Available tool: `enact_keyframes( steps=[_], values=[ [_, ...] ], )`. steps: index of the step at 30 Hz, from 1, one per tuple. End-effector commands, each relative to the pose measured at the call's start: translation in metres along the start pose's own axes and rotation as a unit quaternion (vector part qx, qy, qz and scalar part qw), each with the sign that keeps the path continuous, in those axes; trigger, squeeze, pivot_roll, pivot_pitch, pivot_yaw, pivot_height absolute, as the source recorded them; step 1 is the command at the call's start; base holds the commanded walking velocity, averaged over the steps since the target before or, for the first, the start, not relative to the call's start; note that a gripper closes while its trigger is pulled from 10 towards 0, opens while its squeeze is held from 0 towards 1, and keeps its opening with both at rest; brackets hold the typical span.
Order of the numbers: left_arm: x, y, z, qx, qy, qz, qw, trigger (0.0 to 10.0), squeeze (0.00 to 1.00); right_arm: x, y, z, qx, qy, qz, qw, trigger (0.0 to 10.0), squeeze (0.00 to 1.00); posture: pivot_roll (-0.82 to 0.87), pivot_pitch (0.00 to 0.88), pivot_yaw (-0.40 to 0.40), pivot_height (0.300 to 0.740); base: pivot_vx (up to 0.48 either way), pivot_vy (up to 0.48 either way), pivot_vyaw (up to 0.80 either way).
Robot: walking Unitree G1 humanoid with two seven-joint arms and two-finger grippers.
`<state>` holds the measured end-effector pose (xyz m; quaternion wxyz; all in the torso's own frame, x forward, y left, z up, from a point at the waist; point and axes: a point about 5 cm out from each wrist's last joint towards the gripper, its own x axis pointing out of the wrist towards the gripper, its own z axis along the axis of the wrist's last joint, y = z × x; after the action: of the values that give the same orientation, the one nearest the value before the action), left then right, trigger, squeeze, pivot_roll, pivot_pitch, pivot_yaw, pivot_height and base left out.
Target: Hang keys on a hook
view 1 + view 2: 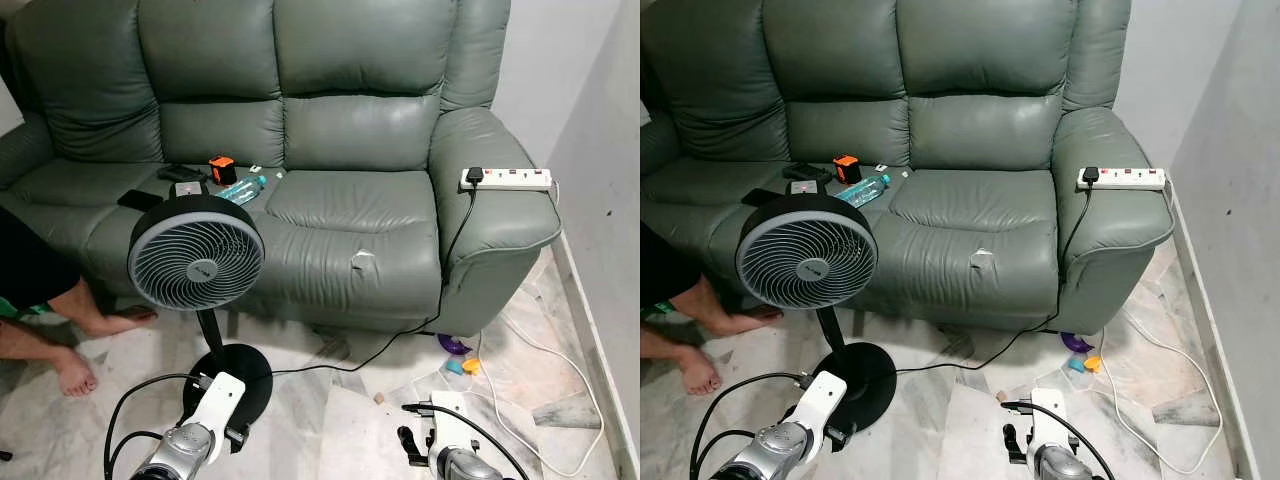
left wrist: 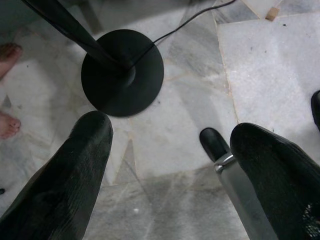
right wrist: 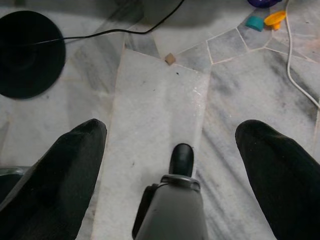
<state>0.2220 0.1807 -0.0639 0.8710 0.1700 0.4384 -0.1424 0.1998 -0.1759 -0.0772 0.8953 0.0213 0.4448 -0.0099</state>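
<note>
L claw (image 2: pixel 167 145) hangs low over the marble floor (image 2: pixel 260 75), fingers (image 2: pixel 70 180) spread wide w/ nothing between them. R claw (image 3: pixel 170 145) same: wide open, empty, pointing down at pale floor slabs. I can't find keys or a hook anywhere in these views.

Just ahead of L claw sits the round black fan base (image 2: pixel 122 72), its pole rising to the fan head (image 1: pixel 196 252), which stands in front of the sofa's front edge. The fan's black cable (image 1: pixel 400 335) runs across the floor and up to the power strip (image 1: pixel 506 179) on the sofa's R armrest. Green sofa (image 1: pixel 350 200) spans most of the view; on its L seat there's an orange-black box (image 1: pixel 222 168), a water bottle (image 1: pixel 241 188) and some dark gadgets.

Person's bare feet (image 1: pixel 75 370) on the floor at far L, near the fan. White cable (image 1: pixel 570 370) loops on the floor at R, along the wall edge; small coloured bits (image 1: pixel 460 360) lie by the sofa's R corner. Open floor lies btwn fan base and white cable, straight ahead of R claw.
</note>
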Motion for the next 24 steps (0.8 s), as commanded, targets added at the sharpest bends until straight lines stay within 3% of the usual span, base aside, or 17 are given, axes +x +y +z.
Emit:
enact_keyframes(
  steps=[1,10,24],
  values=[
    [-0.001,0.006,-0.003,0.003,0.007,0.012,1.0,10.0,0.0,0.0,0.001,-0.004,0.008,0.007,0.002,1.0,10.0,0.0,-0.02,0.0,0.089,0.74,0.0,0.0,0.0],
    [-0.001,0.005,0.0,0.007,0.001,0.013,1.0,10.0,0.0,-0.001,-0.008,0.0,0.01,0.005,-0.01,1.0,10.0,0.0,-0.02,0.0,0.084,0.74,0.0,0.0,0.0],
    [-0.002,0.011,-0.001,0.005,-0.004,0.038,0.999,10.0,0.0,0.0,-0.005,0.001,0.005,0.007,-0.004,1.0,10.0,0.0,0.0,0.0,0.069,0.74,0.0,0.0,0.0]
  ],
)
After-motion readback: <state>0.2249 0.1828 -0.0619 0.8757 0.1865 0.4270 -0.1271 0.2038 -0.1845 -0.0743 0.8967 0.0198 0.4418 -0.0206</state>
